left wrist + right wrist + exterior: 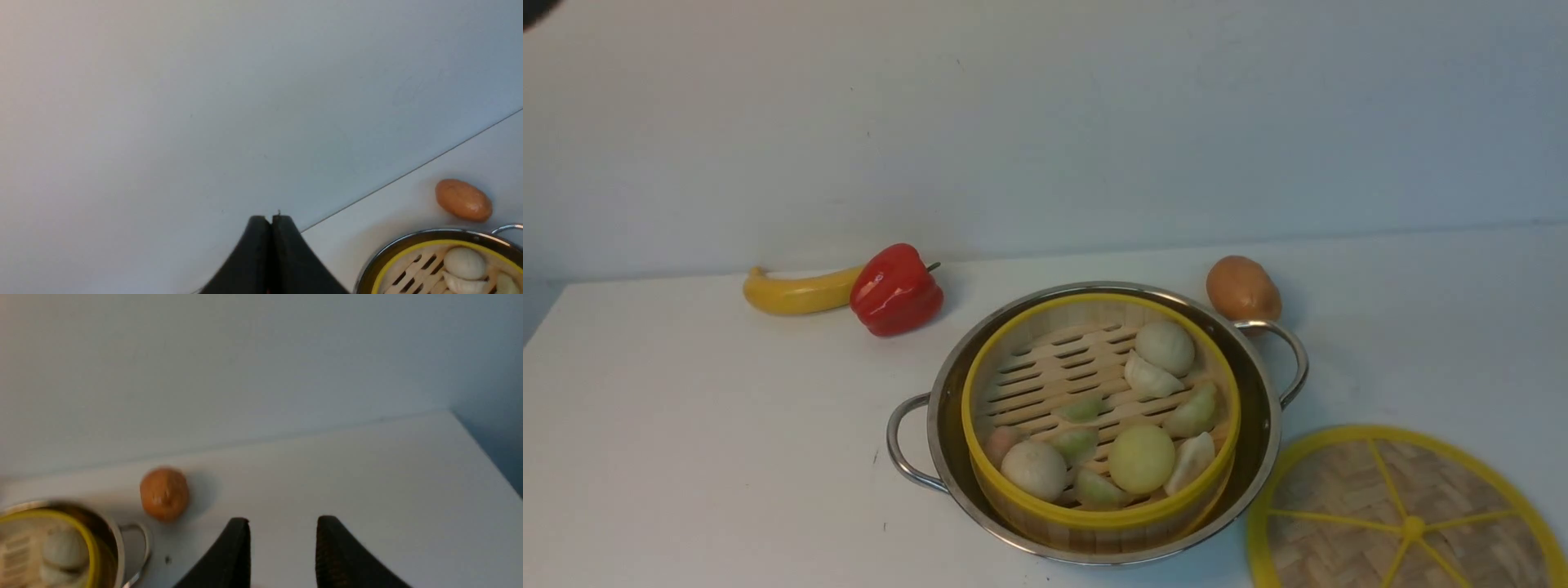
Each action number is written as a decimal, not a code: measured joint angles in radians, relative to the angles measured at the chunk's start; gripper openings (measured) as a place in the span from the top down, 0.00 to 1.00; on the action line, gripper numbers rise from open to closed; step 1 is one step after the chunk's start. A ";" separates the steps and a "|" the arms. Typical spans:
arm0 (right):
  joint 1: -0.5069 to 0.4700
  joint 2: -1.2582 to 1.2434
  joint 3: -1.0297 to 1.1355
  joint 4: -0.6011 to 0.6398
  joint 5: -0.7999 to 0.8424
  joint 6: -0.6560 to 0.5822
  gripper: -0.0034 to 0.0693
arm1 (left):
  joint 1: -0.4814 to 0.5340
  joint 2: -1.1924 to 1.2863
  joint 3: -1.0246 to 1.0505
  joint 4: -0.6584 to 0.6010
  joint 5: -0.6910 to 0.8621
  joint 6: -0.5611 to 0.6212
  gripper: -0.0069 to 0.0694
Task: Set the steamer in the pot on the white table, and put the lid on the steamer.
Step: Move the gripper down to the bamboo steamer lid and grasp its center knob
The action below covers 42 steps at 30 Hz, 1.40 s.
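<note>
The bamboo steamer (1100, 425) with yellow rim and pale dumplings sits inside the steel pot (1262, 425) on the white table (703, 425). The woven lid (1401, 518) lies flat on the table to the pot's right, at the front edge of the front view. Only a bit of my left arm shows in the front view, at the top left corner. In the left wrist view my left gripper (271, 218) is shut with nothing between its fingers, raised off to the side of the pot (408, 245) and steamer (412, 265). In the right wrist view my right gripper (282, 522) is open and empty, above bare table beside the pot (110, 535).
A yellow banana (796, 292) and a red pepper (895, 289) lie at the back left. A brown potato (1242, 288) rests just behind the pot's right handle (1286, 355). A pale wall stands behind the table; the table's right edge shows in the right wrist view.
</note>
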 joint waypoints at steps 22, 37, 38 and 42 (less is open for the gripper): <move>0.221 0.606 -0.151 0.166 0.346 -0.213 0.62 | 0.000 -1.027 1.473 0.166 -0.398 -0.399 0.94; 0.319 0.738 -0.157 0.010 0.269 -0.105 0.61 | 0.000 -1.140 1.680 0.049 -0.460 -0.297 0.94; 0.319 0.747 -0.157 0.010 0.264 -0.105 0.61 | 0.000 -1.155 1.690 0.043 -0.468 -0.296 0.94; 0.319 0.788 -0.157 0.008 0.255 -0.104 0.61 | 0.000 -1.235 1.721 0.031 -0.487 -0.288 0.94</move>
